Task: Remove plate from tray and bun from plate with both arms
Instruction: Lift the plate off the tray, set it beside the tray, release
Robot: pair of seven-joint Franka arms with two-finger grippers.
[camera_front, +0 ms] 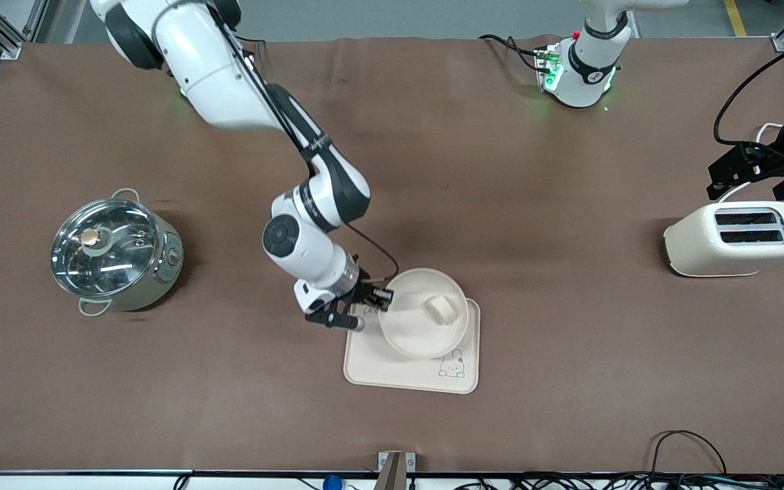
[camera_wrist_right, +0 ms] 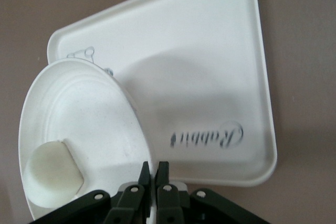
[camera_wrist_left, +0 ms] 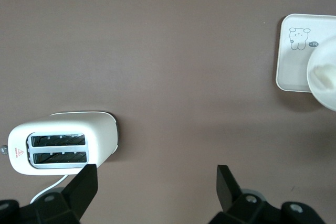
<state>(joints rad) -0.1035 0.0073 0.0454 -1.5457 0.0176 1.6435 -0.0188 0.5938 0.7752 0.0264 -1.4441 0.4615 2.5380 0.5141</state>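
Right gripper [camera_front: 367, 314] is clamped on the rim of the plate [camera_front: 414, 330] at the edge toward the right arm's end of the table; the plate looks tipped up above the tray [camera_front: 392, 371], with the bun [camera_front: 440, 308] still in it, away from the pinched rim. Left gripper [camera_wrist_left: 156, 182] waits with jaws wide apart above the toaster [camera_front: 736, 237], well apart from the bun, so the right arm is nearer.

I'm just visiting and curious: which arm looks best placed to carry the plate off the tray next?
The right arm. Its gripper is already shut on the plate rim, lifting it above the tray with the bun inside. The left gripper waits open over the toaster.
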